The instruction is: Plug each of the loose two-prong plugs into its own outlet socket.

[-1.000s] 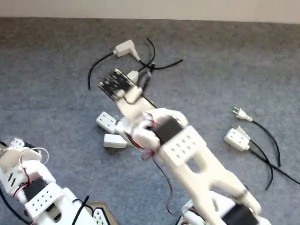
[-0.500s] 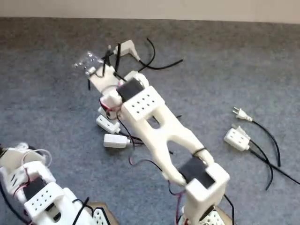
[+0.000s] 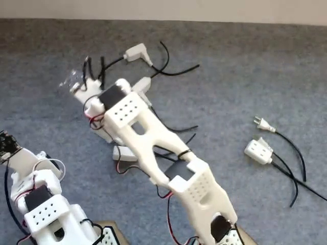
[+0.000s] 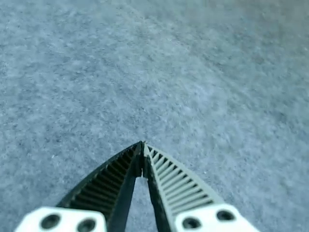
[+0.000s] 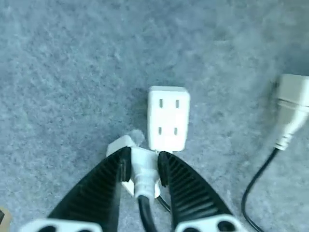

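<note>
Bearing loose plug (image 3: 261, 123), grey carpet (image 3: 240, 71) (pale border (image 3: 204, 9))

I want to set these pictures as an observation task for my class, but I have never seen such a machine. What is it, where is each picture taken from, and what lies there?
These are two white robot arms, each ending in two fingers. The high view looks down from a fixed camera onto a grey carpet. The other two pictures come from cameras on the arms' wrists. The left arm's fingers are shut on nothing, above bare carpet. The right arm's fingers clamp a white plug with a black cord, close to a white outlet block with two pairs of slots. Elsewhere in the high view lie a loose two-prong plug and a second outlet block, with black cords.
</note>
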